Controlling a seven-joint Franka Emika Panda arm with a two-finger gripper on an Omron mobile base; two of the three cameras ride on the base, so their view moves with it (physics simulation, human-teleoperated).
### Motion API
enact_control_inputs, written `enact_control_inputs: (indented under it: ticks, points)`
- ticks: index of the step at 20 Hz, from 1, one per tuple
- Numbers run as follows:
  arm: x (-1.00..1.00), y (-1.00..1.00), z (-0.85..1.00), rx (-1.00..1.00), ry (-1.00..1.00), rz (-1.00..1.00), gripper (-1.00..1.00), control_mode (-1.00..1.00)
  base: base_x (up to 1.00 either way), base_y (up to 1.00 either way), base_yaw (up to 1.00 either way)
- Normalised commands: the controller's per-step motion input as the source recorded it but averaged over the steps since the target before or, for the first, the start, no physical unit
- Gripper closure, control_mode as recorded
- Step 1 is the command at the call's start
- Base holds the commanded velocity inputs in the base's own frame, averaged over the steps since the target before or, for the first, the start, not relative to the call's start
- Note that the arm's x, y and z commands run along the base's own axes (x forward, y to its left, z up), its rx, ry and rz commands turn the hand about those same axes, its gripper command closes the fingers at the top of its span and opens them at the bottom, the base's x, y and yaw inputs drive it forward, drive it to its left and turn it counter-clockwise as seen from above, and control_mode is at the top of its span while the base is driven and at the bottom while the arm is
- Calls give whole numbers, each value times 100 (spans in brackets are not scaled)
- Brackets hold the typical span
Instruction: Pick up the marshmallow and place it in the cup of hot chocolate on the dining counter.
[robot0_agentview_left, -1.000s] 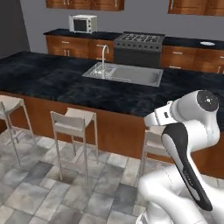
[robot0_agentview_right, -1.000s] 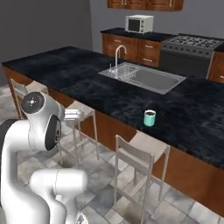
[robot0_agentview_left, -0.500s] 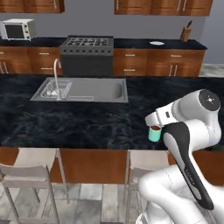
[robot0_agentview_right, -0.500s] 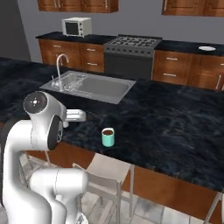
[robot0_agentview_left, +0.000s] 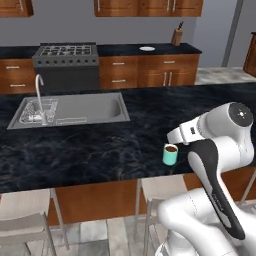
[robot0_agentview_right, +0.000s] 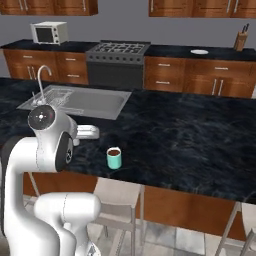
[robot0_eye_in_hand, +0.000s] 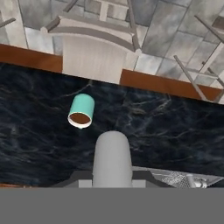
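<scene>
cup of choc (robot0_agentview_left: 170, 154) upright nr dining counter (robot0_agentview_left: 100, 145) front edge.

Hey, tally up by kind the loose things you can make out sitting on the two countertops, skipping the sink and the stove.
Cup of hot chocolate: 1
White plate: 1
Knife block: 1
Microwave: 1
Total: 4

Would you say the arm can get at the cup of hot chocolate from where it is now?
Probably yes: the cup of hot chocolate stands upright near the dining counter front edge, close beside the arm, with bare marble around it and nothing standing over its open rim.
</scene>
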Motion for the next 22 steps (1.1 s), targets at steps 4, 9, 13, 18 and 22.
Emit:
enact_control_inputs:
  ticks: [4,9,13,18,22]
  points:
    - [0,0,0,0,0,0,100,100,51,0,-7]
    - [26,0,-11,0,-3,0,100,-100,27,0,-1]
    - [82,-16,-22,0,0,7,100,-100,0,0,0]
    - [80,-33,-30,0,0,36,100,-100,0,0,0]
    - [86,-23,-42,-1,3,35,100,-100,0,0,0]
